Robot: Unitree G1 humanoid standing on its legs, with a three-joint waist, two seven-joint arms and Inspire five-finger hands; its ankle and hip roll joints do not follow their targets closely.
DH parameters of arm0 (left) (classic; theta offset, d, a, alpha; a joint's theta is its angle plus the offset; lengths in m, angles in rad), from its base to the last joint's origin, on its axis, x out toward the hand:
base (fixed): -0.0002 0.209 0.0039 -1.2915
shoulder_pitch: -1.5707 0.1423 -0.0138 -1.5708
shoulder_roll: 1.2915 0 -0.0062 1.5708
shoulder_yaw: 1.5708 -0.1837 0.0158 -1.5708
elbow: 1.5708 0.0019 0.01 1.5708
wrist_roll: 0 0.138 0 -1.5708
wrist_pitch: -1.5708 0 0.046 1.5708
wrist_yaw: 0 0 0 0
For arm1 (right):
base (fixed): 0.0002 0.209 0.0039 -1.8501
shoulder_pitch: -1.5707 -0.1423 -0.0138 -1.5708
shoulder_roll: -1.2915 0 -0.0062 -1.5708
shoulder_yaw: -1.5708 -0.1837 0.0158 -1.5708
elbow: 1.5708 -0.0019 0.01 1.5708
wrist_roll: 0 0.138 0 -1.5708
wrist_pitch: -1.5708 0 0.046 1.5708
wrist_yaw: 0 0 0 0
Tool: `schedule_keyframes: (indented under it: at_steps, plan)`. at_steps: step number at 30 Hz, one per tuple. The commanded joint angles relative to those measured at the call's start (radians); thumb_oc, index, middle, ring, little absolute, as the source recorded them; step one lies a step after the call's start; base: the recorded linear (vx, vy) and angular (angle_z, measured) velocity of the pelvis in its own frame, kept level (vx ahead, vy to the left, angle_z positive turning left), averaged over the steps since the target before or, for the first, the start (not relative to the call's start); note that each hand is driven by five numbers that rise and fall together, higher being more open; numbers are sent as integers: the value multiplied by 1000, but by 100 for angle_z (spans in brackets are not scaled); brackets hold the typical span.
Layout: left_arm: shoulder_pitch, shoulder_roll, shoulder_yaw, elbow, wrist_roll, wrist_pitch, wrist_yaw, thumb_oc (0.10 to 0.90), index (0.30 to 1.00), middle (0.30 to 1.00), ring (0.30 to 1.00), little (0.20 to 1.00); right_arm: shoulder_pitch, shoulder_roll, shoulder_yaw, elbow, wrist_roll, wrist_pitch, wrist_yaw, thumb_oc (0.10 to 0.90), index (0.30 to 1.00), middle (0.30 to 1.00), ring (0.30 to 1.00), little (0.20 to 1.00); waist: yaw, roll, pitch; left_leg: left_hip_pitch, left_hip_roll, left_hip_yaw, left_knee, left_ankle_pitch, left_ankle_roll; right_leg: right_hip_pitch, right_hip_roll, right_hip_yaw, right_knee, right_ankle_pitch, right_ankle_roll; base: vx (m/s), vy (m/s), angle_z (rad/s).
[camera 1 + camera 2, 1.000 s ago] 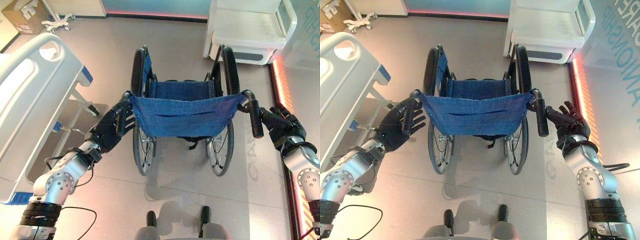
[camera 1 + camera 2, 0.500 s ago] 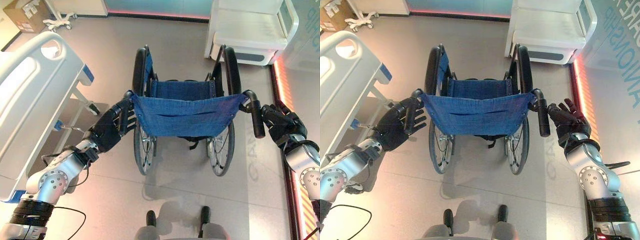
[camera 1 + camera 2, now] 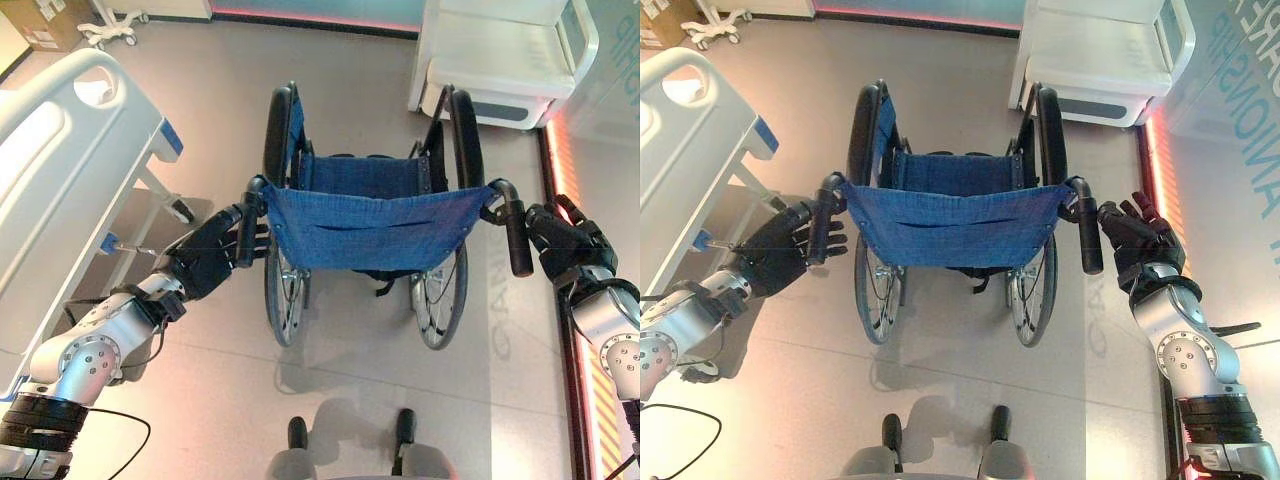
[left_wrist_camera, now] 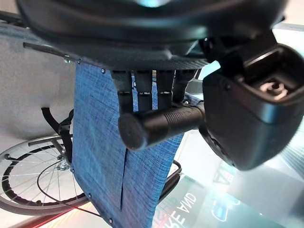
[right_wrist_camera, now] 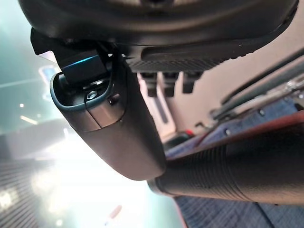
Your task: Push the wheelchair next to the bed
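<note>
Left wrist view shows the left hand with straight fingers laid flat behind the left push handle, thumb to one side, nothing curled round it; right wrist view shows the right hand equally uncurled beside the right push handle. From the head views, wheelchair sits dead centre, handles running 12-to-6, seat facing 12 o'clock. Bed lies at 9 to 10 o'clock, nearer the left hand, so the push probably needs a leftward bias.
</note>
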State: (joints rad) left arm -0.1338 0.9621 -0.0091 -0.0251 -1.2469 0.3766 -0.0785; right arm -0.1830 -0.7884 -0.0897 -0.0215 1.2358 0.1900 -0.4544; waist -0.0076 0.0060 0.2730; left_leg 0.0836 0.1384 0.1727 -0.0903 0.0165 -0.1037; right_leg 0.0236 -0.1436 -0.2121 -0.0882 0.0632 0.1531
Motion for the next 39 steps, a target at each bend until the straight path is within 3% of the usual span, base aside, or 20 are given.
schedule_keyframes:
  at_steps: [1,4,8,15,17,22,29,39]
  plan:
    - [-197,33,-75,-256,-78,-105,-192,400,300,300,300,300,-167,-138,14,-151,-13,-222,-39,800,900,900,900,900,-22,6,-84,-47,-41,24,3,29,22,8,-9,25,1,14,-17,-27,14,-3]
    - [-205,35,-70,-258,-88,-104,-180,400,300,300,300,300,-202,-159,-2,-176,-62,-239,-55,800,900,900,900,900,-26,8,-80,-49,-43,23,3,28,21,4,-8,30,1,15,-17,0,0,0]
    - [-188,34,-39,-276,-106,-103,-158,400,300,300,300,300,-202,-175,-16,-277,-128,-211,-83,800,900,900,900,900,-34,11,-80,-48,-44,28,3,27,22,1,-7,39,1,16,-16,0,0,0]
    - [-161,7,-5,-281,-109,-99,-148,400,300,300,300,300,-175,-152,-29,-362,-225,-211,-87,800,900,900,900,900,-43,15,-87,-42,-42,44,3,25,21,0,-4,46,1,14,-18,0,0,0]
    - [-161,4,-3,-279,-108,-100,-147,400,300,300,300,300,-180,-154,-25,-375,-233,-176,-78,800,900,900,900,900,-44,15,-87,-43,-41,47,3,26,20,-1,-3,48,1,14,-18,0,0,0]
    - [-153,14,2,-290,-115,-114,-138,400,300,300,300,300,-155,-183,13,-380,-202,19,7,800,900,900,900,900,-48,14,-81,-48,-39,51,3,31,18,-8,-3,48,1,17,-19,-14,-2,0]
    - [-133,30,1,-287,-117,-145,-152,400,300,300,300,300,-114,-229,34,-325,-228,83,49,800,900,900,900,900,-46,5,-70,-53,-36,53,3,36,15,-10,-3,38,1,19,-20,-5,-1,0]
    - [-108,57,10,-297,-133,-158,-143,400,300,300,300,300,-55,-290,25,-268,-278,260,44,800,900,900,900,900,-50,-7,-74,-49,-36,55,3,37,14,-7,1,35,1,20,-19,0,0,0]
